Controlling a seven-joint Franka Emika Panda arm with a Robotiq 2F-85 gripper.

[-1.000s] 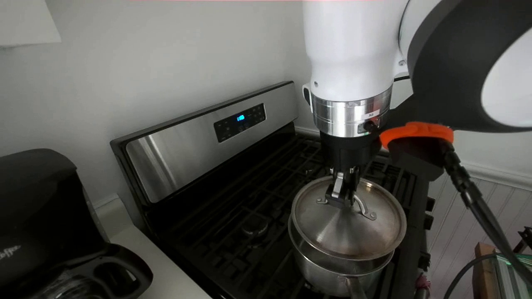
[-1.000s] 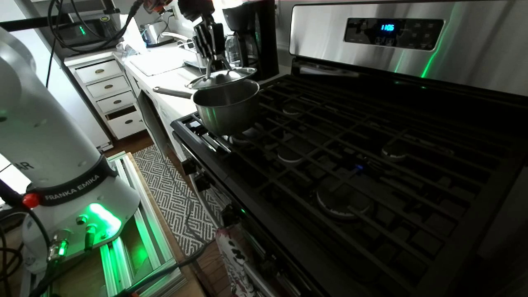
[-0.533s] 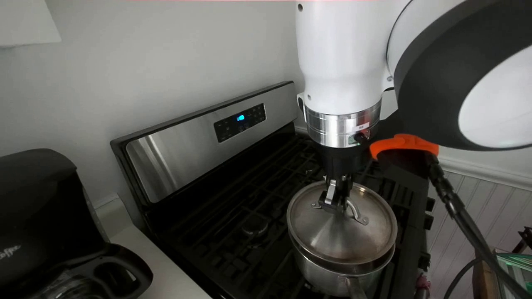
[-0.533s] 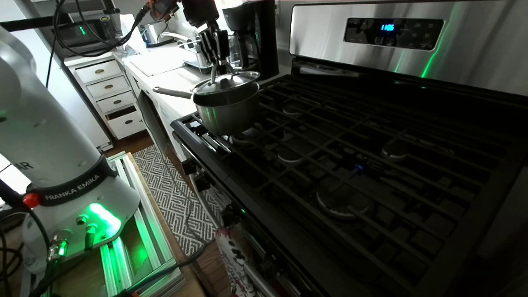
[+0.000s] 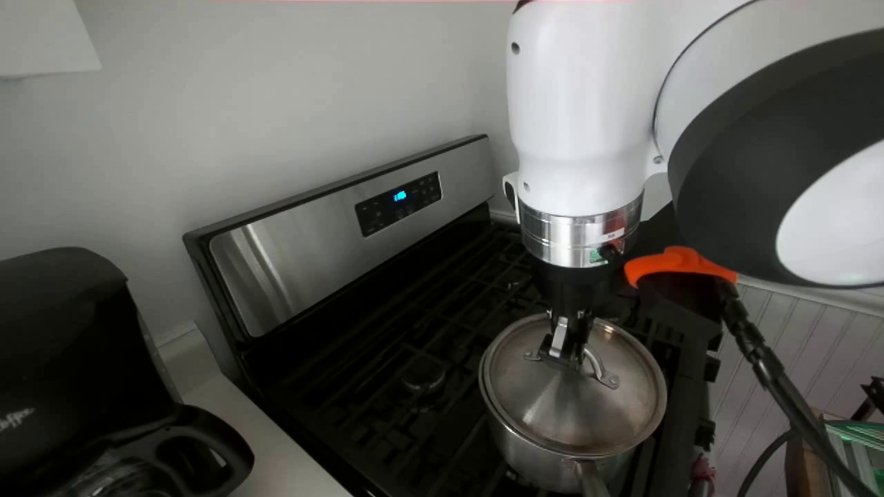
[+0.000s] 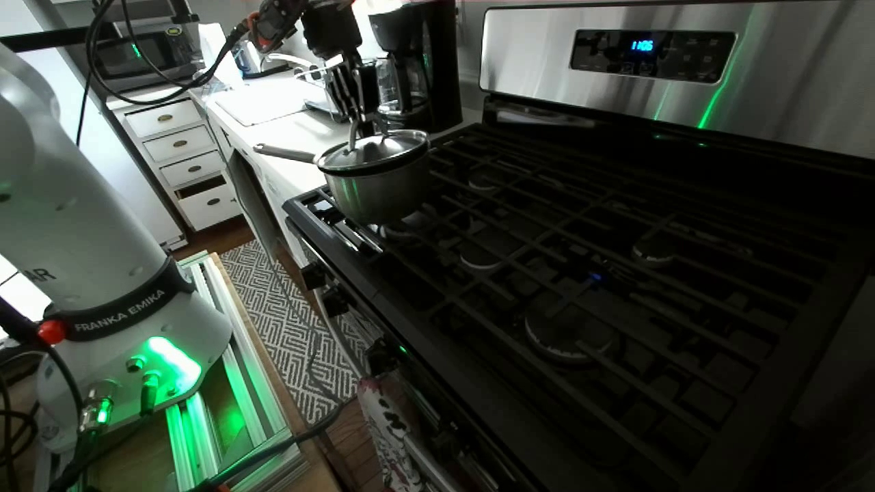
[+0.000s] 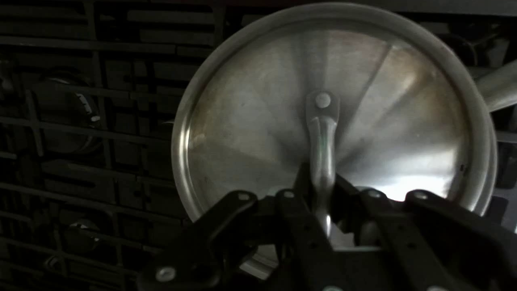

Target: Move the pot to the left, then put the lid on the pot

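The pot (image 5: 532, 452), shiny steel, stands on the stove's front left burner in an exterior view (image 6: 376, 195). Its long handle (image 6: 284, 153) points off over the stove's edge. The flat round lid (image 5: 566, 407) lies over the pot's mouth, almost level; a thin dark gap shows under its near edge in an exterior view. My gripper (image 7: 322, 182) is closed around the lid's arched handle (image 7: 322, 141), one finger on each side. In the wrist view the lid covers nearly all of the pot, with a sliver of rim (image 7: 490, 161) showing at the right.
Black grates (image 6: 567, 287) spread across the stove beside the pot. A coffee maker (image 5: 62, 345) stands on the neighbouring counter (image 5: 276, 442). The stove's back panel (image 5: 304, 262) rises behind. A towel (image 6: 393, 437) hangs at the oven front.
My gripper has come down with the lid, which has sunk from above the pot to about its rim and lines up with it more closely. The pot has not moved.
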